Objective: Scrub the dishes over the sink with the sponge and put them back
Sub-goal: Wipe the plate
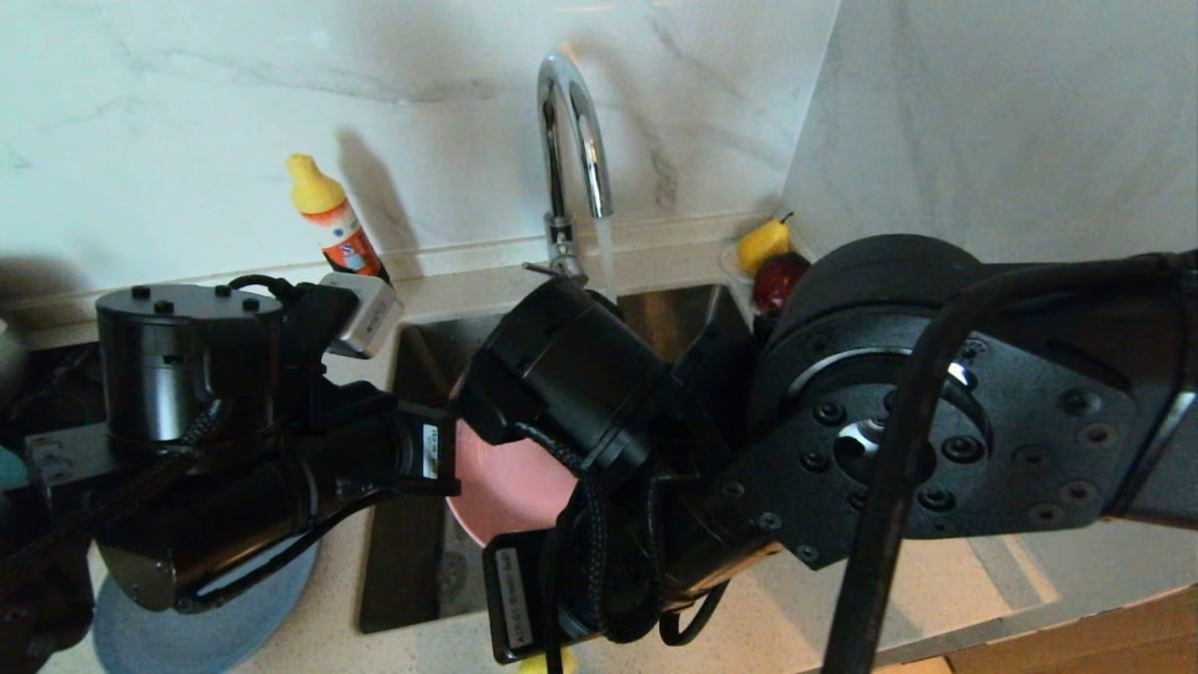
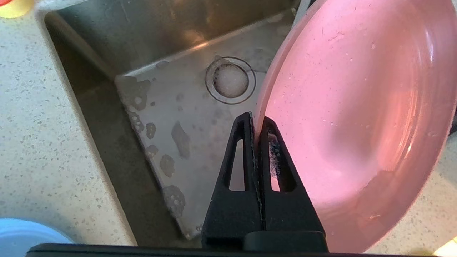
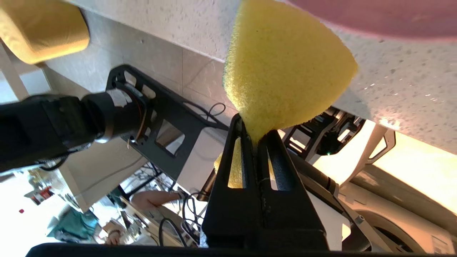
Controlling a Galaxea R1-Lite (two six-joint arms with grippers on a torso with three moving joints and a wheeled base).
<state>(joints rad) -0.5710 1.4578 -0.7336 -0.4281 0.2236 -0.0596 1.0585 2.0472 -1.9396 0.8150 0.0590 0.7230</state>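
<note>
My left gripper is shut on the rim of the pink plate, holding it tilted on edge above the sink; soap foam sits by the fingers. From the head view, part of that pink plate shows between my two arms. My right gripper is shut on the yellow sponge, squeezing one end, just off the counter's front edge and below the pink plate's rim. A bit of the sponge peeks out at the lower edge. The light-blue plate lies on the counter left of the sink.
Water runs from the curved chrome tap into the basin, whose floor has foam patches around the drain. A yellow-capped orange bottle stands at the back left. A pear and a red fruit sit in the back right corner.
</note>
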